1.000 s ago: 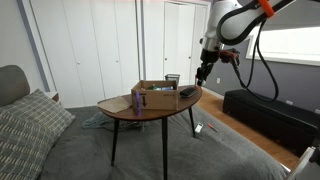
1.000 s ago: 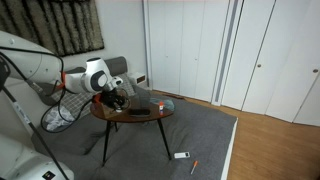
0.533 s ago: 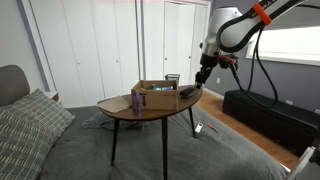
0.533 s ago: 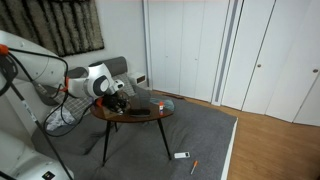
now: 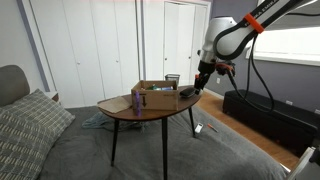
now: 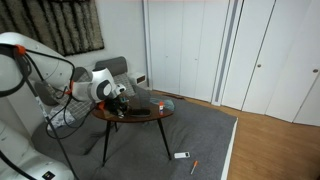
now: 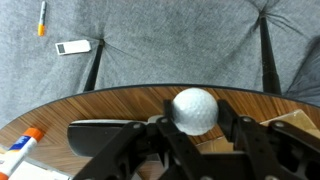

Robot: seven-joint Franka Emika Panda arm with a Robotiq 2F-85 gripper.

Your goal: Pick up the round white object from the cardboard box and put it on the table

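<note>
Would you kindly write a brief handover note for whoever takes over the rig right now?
Gripper: shut on the round white object, judging by the wrist view.
The object is out of the cardboard box, held low over the table near its edge, beside the box.
Done: pick-up.
Left: set it on the wood and release. Whether it already touches the table cannot be told.
</note>
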